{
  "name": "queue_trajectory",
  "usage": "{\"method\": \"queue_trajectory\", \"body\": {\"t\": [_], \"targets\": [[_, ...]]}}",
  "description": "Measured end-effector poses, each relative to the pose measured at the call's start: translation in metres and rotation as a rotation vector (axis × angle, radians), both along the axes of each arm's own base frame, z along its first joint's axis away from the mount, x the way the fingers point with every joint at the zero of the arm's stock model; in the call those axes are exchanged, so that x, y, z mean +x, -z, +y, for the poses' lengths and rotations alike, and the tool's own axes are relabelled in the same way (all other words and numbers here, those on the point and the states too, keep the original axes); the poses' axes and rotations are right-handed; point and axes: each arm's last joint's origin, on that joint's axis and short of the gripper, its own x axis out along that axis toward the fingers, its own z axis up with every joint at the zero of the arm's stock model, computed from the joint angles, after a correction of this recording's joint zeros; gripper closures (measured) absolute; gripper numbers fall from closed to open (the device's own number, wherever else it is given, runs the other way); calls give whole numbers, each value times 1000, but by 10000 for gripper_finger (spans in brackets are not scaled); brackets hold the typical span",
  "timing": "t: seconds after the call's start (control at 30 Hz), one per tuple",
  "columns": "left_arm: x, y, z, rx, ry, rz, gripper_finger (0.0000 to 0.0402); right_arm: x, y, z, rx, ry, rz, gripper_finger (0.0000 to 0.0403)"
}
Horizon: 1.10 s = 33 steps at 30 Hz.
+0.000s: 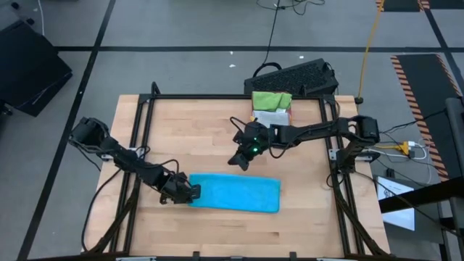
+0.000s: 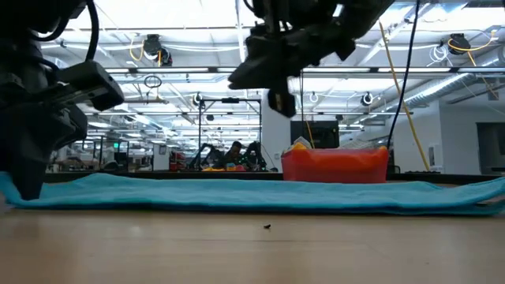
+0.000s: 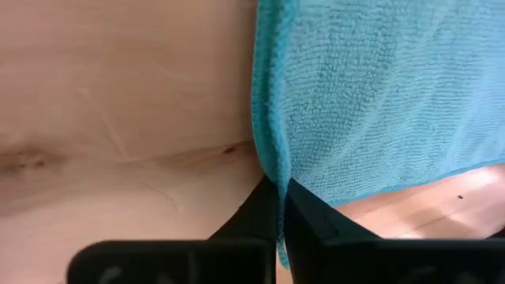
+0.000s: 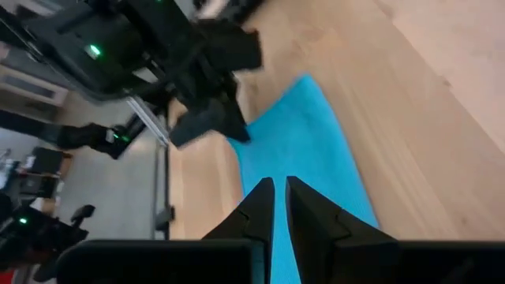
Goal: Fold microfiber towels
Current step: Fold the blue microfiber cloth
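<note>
one bright blue microfiber towel (image 1: pixel 235 193) lies flat on my light wooden table (image 1: pixel 203 130), folded into a long strip near the front edge. i judge it lies spread like this so its short ends are free to be picked up and carried over for the next fold.

my left gripper (image 1: pixel 190 193) sits low at the strip's left end. in the left wrist view my two dark fingers (image 3: pixel 268 207) are pressed together with the towel's edge (image 3: pixel 268 158) running right down between them, so i am clenched on that hem, nipping only a thin bit of cloth. i read this as the start of a fold: take the end, lift it, bring it across toward the far end.

my right gripper (image 1: pixel 243 156) hangs above the table, just behind the strip and clear of it, near the middle of the table. the right wrist view shows its fingers nearly together with nothing between them, so it is closed and empty. my guess is it is on its way to the strip's left end, beside my left gripper.

at the back of the table, a rectangular pink-red plastic tray (image 2: pixel 335 166) holds more cloths, a bright green towel (image 1: pixel 271 98) on top of the stack, well apart from both my grippers. those i take to be waiting their turn or already done; i cannot tell which.
</note>
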Motion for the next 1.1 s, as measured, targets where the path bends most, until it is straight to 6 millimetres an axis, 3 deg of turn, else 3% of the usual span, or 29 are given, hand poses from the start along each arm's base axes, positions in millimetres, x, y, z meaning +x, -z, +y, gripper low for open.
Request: {"method": "queue_trajectory", "body": {"t": [0.13, 0.3, 0.6, 0.9, 1.1], "targets": [[-2, -1, 2, 73, 51, -13, 396, 15, 14, -1, -14, -42, -45, 366], [-4, -10, 7, 232, 195, -64, 398, 32, 26, -2, -98, -113, -108, 328], [3, -50, 7, 429, 476, 44, 400, 64, 52, -15, -192, -176, -158, 248], [13, -67, 7, 490, 511, 2, 400, 99, 71, -39, -265, -202, -203, 210], [13, -63, 7, 512, 534, 39, 399, 120, 85, -48, -268, -212, -215, 207]]}}
